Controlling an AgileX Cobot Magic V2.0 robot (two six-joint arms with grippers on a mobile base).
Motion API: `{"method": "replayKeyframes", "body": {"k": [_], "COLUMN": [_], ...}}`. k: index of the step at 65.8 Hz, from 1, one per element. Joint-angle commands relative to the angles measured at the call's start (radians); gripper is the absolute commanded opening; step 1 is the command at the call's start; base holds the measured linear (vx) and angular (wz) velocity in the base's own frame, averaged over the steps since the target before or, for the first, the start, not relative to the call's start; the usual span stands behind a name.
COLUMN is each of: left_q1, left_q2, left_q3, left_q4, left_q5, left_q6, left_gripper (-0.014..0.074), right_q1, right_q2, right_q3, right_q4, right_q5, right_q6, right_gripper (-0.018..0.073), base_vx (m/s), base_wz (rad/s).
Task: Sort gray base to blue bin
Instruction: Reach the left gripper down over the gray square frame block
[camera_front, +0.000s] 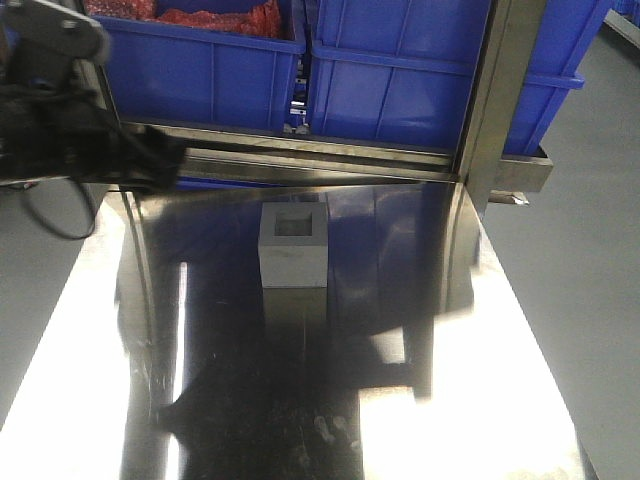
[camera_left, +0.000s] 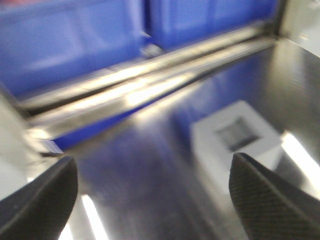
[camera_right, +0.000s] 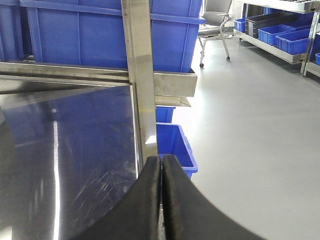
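The gray base stands on the steel table near its far edge, with its square recess facing up. In the blurred left wrist view it lies ahead and to the right of my left gripper, which is open wide, empty and apart from it. My left arm hangs blurred at the far left. Two blue bins stand on the shelf behind the table. My right gripper is shut and empty over the table's right edge.
The left bin holds red items. A steel rail runs along the table's back edge, and an upright steel post stands at the back right. A small blue bin sits on the floor to the right of the table.
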Motion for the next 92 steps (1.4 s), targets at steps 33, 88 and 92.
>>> {"method": "replayKeyframes", "body": {"k": [33, 88, 92], "left_q1": [-0.061, -0.060, -0.060], "left_q2": [0.475, 0.677, 0.685], "left_q3": [-0.488, -0.597, -0.597], "left_q4": [-0.250, -0.160, -0.160], "left_q5": [0.172, 0.211, 0.216], "left_q6": [-0.073, -0.180, -0.180], "left_gripper": [0.0593, 0.0593, 0.0593], "right_q1": [0.000, 0.000, 0.000], "right_q2": [-0.002, -0.002, -0.002], "right_q3": [0.001, 0.001, 0.001], "right_q4": [-0.004, -0.004, -0.004], "right_q5": [-0.075, -0.075, -0.075], "right_q6": [-0.006, -0.006, -0.006], "right_gripper": [-0.0005, -0.0005, -0.0005], "base_vx": [0.00, 0.00, 0.00], "base_wz": [0.00, 0.00, 0.00]}}
